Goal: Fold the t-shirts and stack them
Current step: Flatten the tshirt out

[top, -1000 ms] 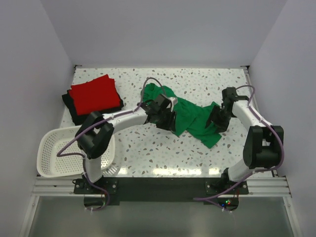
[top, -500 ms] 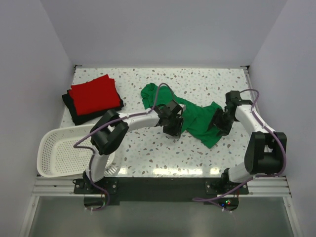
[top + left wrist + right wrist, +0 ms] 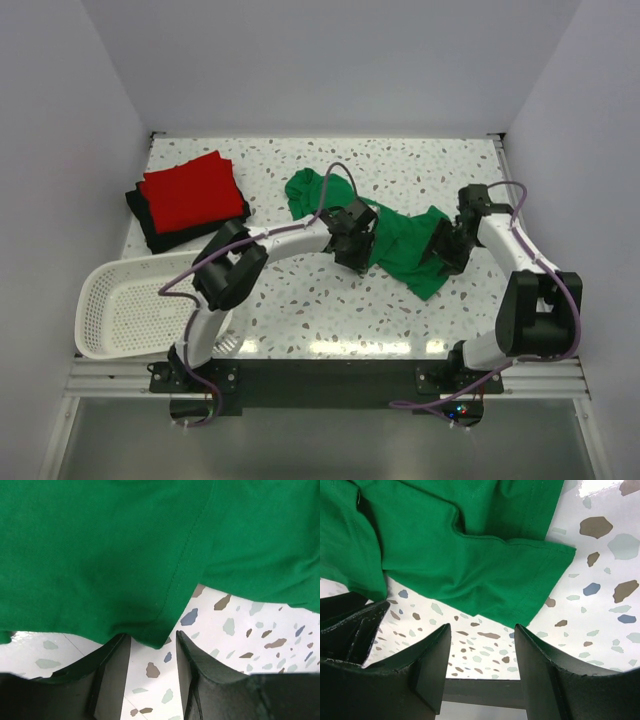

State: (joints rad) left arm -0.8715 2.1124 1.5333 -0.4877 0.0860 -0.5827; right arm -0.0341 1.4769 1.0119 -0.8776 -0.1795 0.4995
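The bright green t-shirt (image 3: 395, 240) lies crumpled and unfolded on the middle of the table. My left gripper (image 3: 353, 252) is open at its near left edge. In the left wrist view a hem corner of the green shirt (image 3: 150, 555) hangs just between the open fingertips (image 3: 152, 645), not pinched. My right gripper (image 3: 444, 252) is open at the shirt's right end. In the right wrist view a sleeve of the shirt (image 3: 485, 575) lies just beyond the gripper (image 3: 482, 632). The red t-shirt (image 3: 190, 190) lies folded on the folded black t-shirt (image 3: 152, 228) at the back left.
A white slotted basket (image 3: 110, 310) stands tilted at the near left beside the left arm's base. White walls close in the speckled table (image 3: 300, 300) on three sides. The table's front edge (image 3: 485, 687) shows in the right wrist view.
My left gripper has moved right and nearer along the green shirt's edge, leaving its left part lying uncovered. The right gripper has shifted slightly right and nearer.
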